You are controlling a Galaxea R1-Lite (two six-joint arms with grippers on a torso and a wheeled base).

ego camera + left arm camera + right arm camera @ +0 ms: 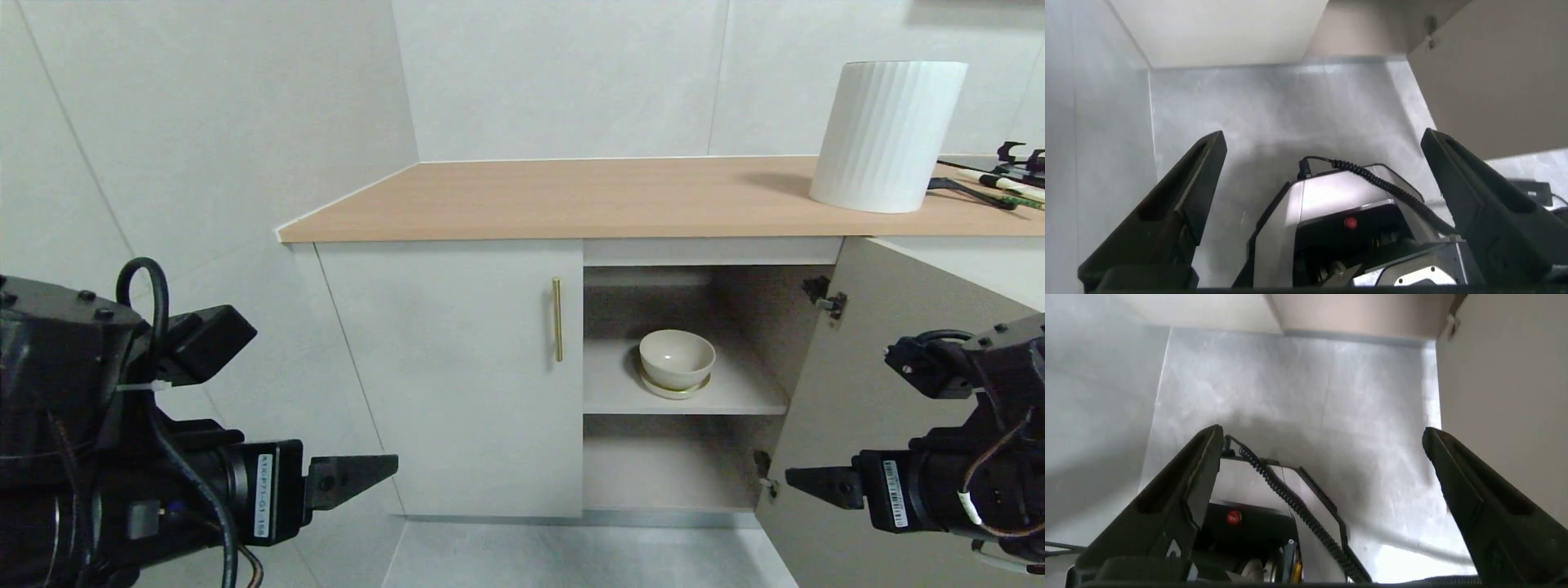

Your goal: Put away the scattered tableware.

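"Looking close up first, what are the two tools doing?"

"The left tool [1323, 143] is open wide and holds nothing. The right tool [1323, 434] is just the same: wide open, nothing in it. Both hang low over the grey floor [571, 555], one on each side of the cupboard."

"And the cupboard?"

"Its left door [449, 376] is shut and has a thin gold handle [557, 318]. Its right door [849, 392] is swung open, and the right tool is near it."

"Where is the tableware?"

"A cream bowl [677, 357] sits on a small plate [673, 389] on the upper shelf [735, 392] inside the open side. The bowl is upright — it stands near the front of the shelf."

"What is up on top?"

"The wooden countertop [571, 196]. A tall white pot with ribs [888, 135] stands on its right part. Just past the pot, at the far right edge, some long thin things [996, 184] lie on the countertop — I cannot tell what they are."
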